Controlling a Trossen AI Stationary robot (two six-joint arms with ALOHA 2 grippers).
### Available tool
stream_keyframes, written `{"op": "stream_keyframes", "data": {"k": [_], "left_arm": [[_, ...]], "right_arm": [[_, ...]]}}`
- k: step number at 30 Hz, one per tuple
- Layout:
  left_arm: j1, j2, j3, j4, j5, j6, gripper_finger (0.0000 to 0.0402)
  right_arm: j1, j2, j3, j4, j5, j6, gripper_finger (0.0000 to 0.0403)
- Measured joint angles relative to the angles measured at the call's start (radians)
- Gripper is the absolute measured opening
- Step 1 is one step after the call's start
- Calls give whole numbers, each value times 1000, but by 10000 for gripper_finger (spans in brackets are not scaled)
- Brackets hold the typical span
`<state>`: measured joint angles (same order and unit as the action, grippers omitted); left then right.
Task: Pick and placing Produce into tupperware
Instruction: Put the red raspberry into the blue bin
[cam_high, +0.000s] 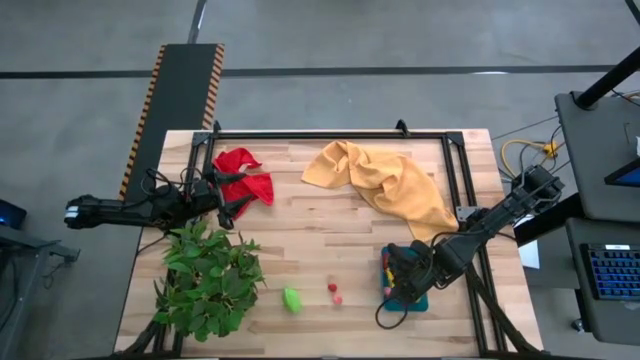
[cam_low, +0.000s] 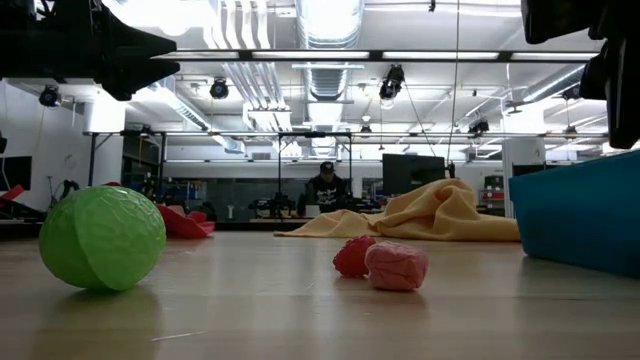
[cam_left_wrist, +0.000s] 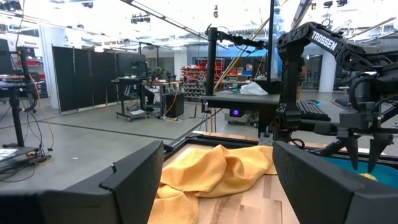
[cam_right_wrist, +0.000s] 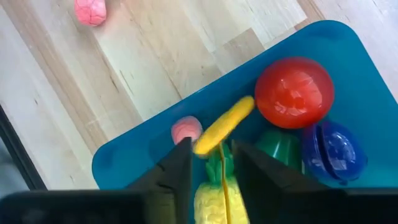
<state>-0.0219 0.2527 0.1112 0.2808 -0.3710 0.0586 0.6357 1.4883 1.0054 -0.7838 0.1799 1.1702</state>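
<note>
Robotics lab: exposed ceiling ducts (cam_low: 330, 40), workbenches (cam_left_wrist: 140, 87), concrete floor (industrial hall).

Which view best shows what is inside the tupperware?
The right wrist view: it looks straight into the tupperware. The high view has it mostly under the right gripper. The low view shows one wall; the left wrist view only a sliver.

The right arm reaches in from the table's right edge, bent at the elbow, and its wrist points straight down over the tupperware (cam_high: 405, 300). The right gripper (cam_right_wrist: 211, 163) hangs just above the inside of that container, its two dark fingers (cam_right_wrist: 174, 171) parted by a narrow gap, pinching nothing. The left arm is stretched out high above the table, well apart from the tupperware at the table's opposite side, and the left gripper (cam_left_wrist: 217, 180) is held level with its fingers spread wide.
</note>
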Motion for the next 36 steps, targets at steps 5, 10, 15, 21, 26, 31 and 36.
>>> {"op": "stream_keyframes", "data": {"k": [5, 10, 15, 21, 26, 31, 36], "left_arm": [[0, 0, 0, 0, 0, 0, 288], [0, 0, 0, 0, 0, 0, 288], [0, 0, 0, 0, 0, 0, 288], [0, 0, 0, 0, 0, 0, 288], [0, 0, 0, 0, 0, 0, 288], [0, 0, 0, 0, 0, 0, 288], [0, 0, 0, 0, 0, 0, 288]], "right_arm": [[0, 0, 0, 0, 4, 0, 161], [-1, 0, 0, 35, 60, -29, 199], [-1, 0, 0, 203, 145, -208, 217], [-1, 0, -2, 485, 237, -502, 230], [-8, 11, -5, 613, 267, -640, 232], [-32, 80, -1, 665, 266, -659, 226], [-59, 185, 35, 661, 266, -659, 226]]}}
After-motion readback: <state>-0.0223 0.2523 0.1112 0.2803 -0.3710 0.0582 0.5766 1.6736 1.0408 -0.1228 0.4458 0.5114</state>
